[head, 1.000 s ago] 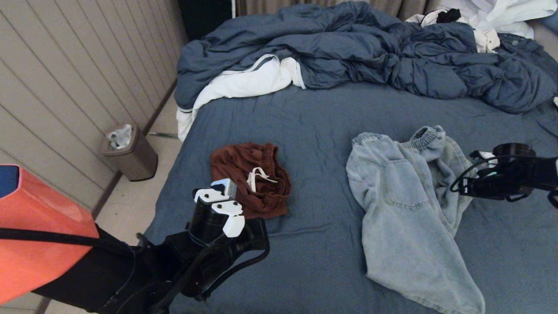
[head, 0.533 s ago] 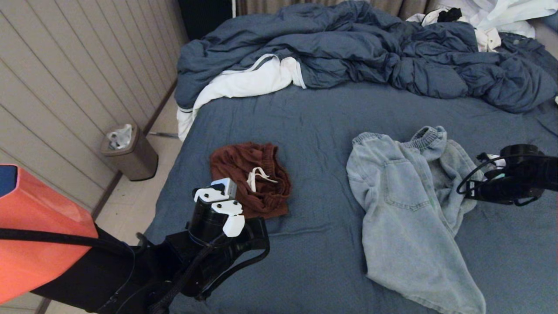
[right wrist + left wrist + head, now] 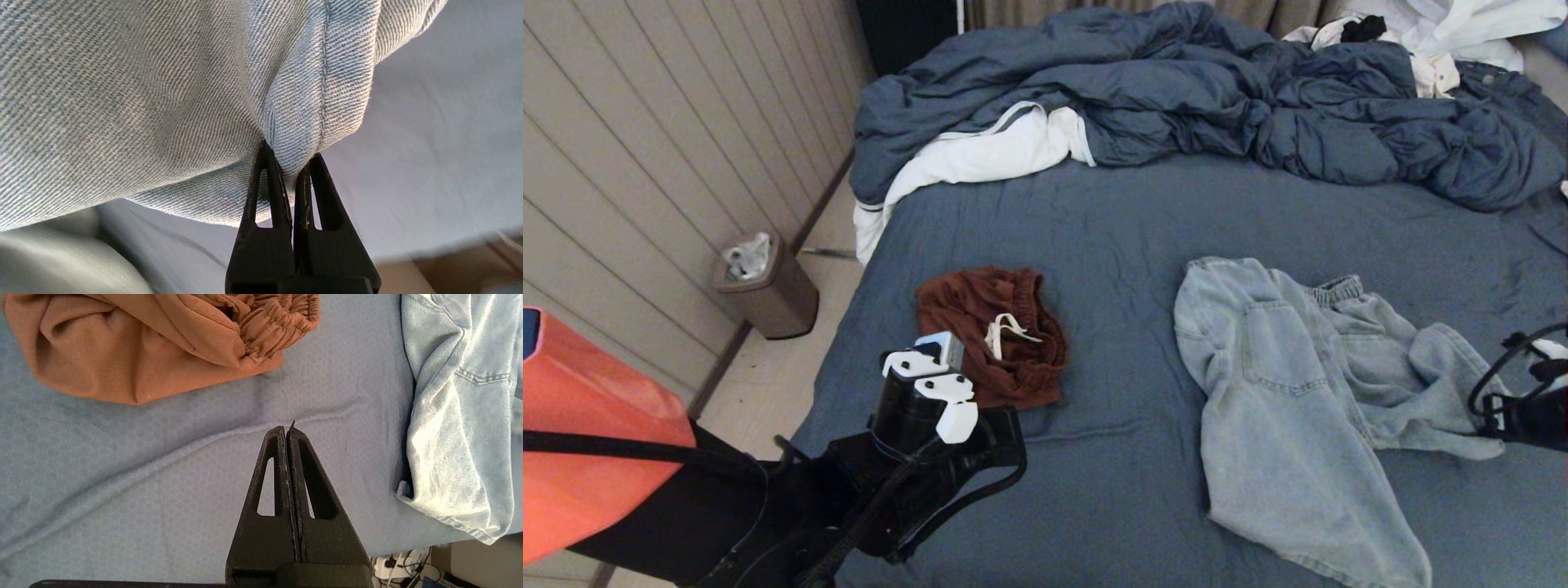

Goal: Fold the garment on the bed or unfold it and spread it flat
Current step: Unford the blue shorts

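My right gripper (image 3: 291, 157) has its jaws pinched tight on a fold of the light denim shorts (image 3: 1290, 392), at the garment's right-hand edge near the right side of the bed (image 3: 1111, 229), with the rest of the denim lying rumpled on the slate-blue sheet. My left gripper (image 3: 287, 430) hangs over bare sheet with its jaws pressed together and holding nothing, between the denim and the bunched rust-brown shorts (image 3: 992, 331), which lie well apart to the left.
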### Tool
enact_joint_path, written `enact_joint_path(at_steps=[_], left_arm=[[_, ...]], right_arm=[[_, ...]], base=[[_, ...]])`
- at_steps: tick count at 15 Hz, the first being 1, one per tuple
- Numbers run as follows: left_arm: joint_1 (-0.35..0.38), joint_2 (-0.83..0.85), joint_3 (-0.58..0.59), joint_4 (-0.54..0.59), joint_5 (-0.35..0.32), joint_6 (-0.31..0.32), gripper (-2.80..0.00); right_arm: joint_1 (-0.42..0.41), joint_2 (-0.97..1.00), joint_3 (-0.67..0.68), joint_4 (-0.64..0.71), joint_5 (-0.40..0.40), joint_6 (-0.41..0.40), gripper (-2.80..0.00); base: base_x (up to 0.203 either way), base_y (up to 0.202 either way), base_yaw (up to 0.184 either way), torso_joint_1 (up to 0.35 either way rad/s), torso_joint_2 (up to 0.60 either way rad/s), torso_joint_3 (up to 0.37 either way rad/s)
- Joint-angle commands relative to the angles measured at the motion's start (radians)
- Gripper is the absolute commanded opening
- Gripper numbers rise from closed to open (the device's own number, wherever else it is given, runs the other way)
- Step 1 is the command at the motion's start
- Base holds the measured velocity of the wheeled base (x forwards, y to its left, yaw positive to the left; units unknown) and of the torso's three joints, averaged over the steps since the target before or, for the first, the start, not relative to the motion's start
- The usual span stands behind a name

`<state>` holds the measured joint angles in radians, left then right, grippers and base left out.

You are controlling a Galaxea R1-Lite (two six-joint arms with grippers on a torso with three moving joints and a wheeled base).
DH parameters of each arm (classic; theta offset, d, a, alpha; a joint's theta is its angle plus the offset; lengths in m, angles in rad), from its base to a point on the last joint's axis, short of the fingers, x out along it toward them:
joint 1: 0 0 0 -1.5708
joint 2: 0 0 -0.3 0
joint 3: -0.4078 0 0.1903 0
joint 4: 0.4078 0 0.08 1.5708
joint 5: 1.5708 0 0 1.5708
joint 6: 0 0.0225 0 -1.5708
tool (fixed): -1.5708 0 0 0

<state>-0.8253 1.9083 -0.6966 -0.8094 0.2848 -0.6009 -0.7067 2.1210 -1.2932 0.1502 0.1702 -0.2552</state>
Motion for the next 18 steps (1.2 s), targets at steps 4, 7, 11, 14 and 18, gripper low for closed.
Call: enact_joint_path(at_steps=[4,7,11,14,18], left_arm=[[0.000,0.012,-0.001,-0.005,0.001,-0.004,-2.80],[0.000,0.012,-0.001,-0.005,0.001,-0.004,-2.80],[0.000,0.012,-0.003,-0.005,0.001,-0.004,-2.80],[0.000,0.011,-0.001,-0.005,0.001,-0.004,-2.80],[0.000,0.008,-0.001,-0.005,0.001,-0.004,-2.80]], right_arm=[[-0.076,-0.015,0.172,-0.117,0.000,-0.051,-2.80],[-0.076,0.029,0.232,-0.244,0.000,-0.057,-2.80],[-0.077,0.006,0.289,-0.302,0.003,-0.077,0.00],[-0.097,-0.038,0.285,-0.302,0.012,-0.076,0.00],[-0.092,-0.024,0.236,-0.302,0.012,-0.070,0.00]], base=[[0.000,0.000,0.000,0.000,0.00,0.000],[0.000,0.000,0.000,0.000,0.00,0.000],[0.000,0.000,0.000,0.000,0.00,0.000],[0.000,0.000,0.000,0.000,0.00,0.000],[0.000,0.000,0.000,0.000,0.00,0.000]])
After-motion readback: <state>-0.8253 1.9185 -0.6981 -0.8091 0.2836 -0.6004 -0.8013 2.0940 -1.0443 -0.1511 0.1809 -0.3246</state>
